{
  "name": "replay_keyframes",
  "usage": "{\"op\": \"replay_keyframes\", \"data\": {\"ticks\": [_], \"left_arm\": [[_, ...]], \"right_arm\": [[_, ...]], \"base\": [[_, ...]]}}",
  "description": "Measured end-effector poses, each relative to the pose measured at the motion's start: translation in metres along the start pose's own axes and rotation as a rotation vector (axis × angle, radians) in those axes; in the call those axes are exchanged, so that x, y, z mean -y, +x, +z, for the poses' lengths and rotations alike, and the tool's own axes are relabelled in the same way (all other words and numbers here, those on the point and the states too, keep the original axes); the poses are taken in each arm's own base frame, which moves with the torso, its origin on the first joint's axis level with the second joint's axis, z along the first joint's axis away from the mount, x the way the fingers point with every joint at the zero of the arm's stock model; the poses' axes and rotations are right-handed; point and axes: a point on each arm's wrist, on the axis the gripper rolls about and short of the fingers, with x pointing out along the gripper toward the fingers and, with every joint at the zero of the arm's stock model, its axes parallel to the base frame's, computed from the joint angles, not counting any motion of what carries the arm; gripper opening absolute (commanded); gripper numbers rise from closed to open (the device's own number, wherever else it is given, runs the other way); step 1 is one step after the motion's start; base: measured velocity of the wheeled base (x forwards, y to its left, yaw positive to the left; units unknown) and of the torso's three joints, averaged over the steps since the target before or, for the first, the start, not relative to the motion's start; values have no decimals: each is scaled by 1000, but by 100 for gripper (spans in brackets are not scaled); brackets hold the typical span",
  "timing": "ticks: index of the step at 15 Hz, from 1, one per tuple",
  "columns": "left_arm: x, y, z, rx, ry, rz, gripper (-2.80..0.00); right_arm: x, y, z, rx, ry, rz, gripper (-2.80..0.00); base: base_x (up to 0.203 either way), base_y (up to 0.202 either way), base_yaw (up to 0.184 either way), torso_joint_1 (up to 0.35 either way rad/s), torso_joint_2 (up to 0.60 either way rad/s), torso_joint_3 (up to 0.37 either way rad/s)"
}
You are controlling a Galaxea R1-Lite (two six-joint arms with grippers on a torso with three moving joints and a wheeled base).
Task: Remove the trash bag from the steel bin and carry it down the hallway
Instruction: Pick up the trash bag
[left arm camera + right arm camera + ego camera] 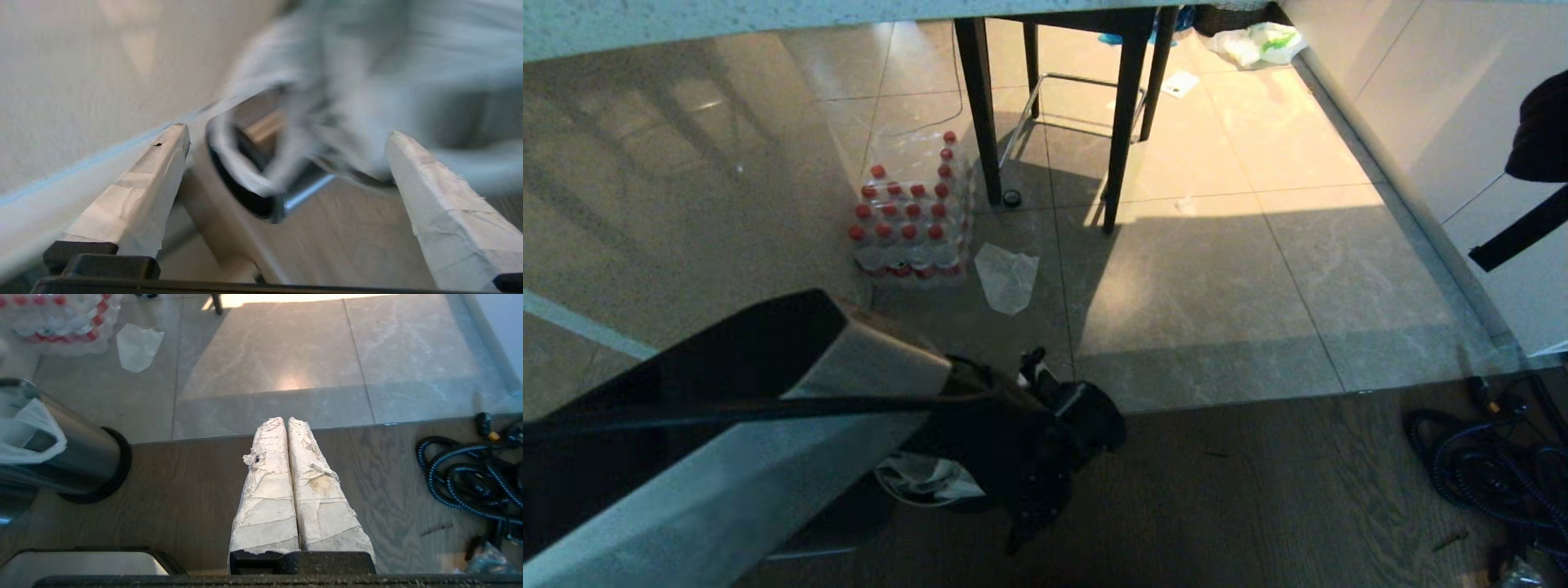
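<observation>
A: Just ahead of the left gripper's (286,171) taped fingers (139,192): the steel bin (229,212), with the trash bag (347,94) draped over its black rim. Not lifted yet?

B: Not yet. Bag in the bin, handles loose above the rim, nothing between the fingers. Fingers wide apart, one to each side of the bin's mouth, touching neither bag nor rim as far as can be told; too blurred for more.

A: So, how far along?

B: At the very start, by the look of it. Left to do: closing on a handle, pulling the bag out, then carrying it down the hallway.

A: And the pose?

B: From the head camera, left arm stretched low and forward across the lower left, wrist bent down over the bin (923,482), mostly hiding it. Bin standing on dark wood flooring, close to the edge of the grey tiles (1217,278).

A: Other arm?

B: Right gripper (288,421) parked, fingers pressed together, empty, pointing out over the wood floor. Bin (77,457) well off to one side of those fingers, white bag (28,433) spilling over its rim.
</observation>
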Motion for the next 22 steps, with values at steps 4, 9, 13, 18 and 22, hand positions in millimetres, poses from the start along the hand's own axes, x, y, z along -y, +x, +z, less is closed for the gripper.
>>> {"op": "replay_keyframes", "data": {"ticks": [4,9,13,18,22], "left_arm": [[41,5,13,13,25,-16,0],[78,-24,19,79,76,-90,0],[95,-31,13,92,113,-100,0],[101,-7,9,6,174,-15,0],[101,18,9,-81,175,23,0]], "right_arm": [[0,0,0,-1,0,0,-280],[0,0,0,0,0,0,-280],[0,0,0,1,0,-1,-280],[0,0,0,1,0,-1,-280],[0,0,0,0,0,-1,-280]], "base": [[0,0,0,0,0,0],[0,0,0,0,0,0],[0,0,0,0,0,0],[0,0,0,0,0,0],[0,0,0,0,0,0]]}}
